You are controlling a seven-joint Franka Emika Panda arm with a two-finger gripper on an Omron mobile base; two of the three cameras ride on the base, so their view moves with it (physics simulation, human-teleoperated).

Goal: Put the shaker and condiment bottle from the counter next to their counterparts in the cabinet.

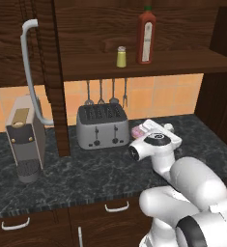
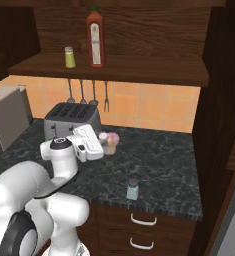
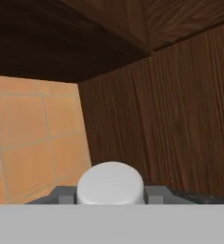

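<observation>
Glossy white rounded arm (image 1: 182, 193) segments, dark joint rings, black disc on the wrist.

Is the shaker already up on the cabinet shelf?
No, the shaker stands on the counter near its front edge, well below the shelf.

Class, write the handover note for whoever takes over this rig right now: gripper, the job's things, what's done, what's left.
Gripper: shut on the condiment bottle, low over the counter beside the toaster.
Shaker: upright near the counter's front edge, untouched.
Counterparts: yellow-green shaker and red bottle on the cabinet shelf.
Done: bottle gripped.
Left: set the bottle by the red bottle, then fetch the shaker and set it by the yellow-green one.
</observation>
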